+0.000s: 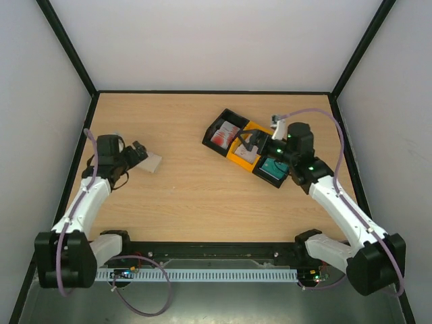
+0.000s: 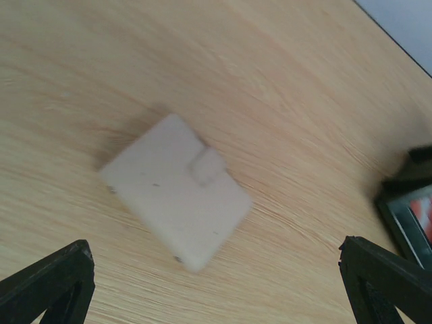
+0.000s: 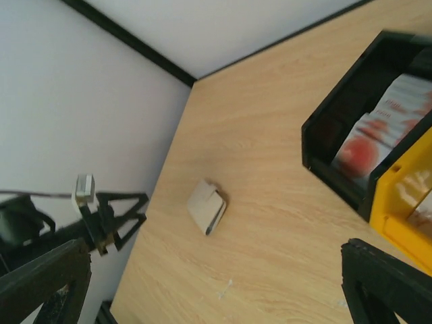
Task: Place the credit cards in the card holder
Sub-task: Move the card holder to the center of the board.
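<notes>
Black finger tips [image 2: 54, 283] of the left gripper [image 2: 216, 287] poke up in the two bottom corners of the left wrist view. They are spread wide and grip nothing. Just past them the card holder [image 2: 177, 191] lies flat on the wooden table [image 2: 283, 81]. It is folded shut with its little tab on top, and it looks a bit blurry. In the top view it sits at the middle left of the frame, right by the left gripper's tips.

The credit cards are well apart from it, to the right of the middle in the top view. They sit in three bins in a slanted row. White cards with red print [image 1: 221, 137] fill a black bin [image 1: 229, 115]. Next comes an orange bin [image 1: 236, 156]. A teal card [image 1: 272, 167] lies in a second black bin [image 1: 266, 179]. The right gripper [image 1: 253, 140] hangs over the orange bin. Its fingers are spread wide too, and it holds nothing.
</notes>
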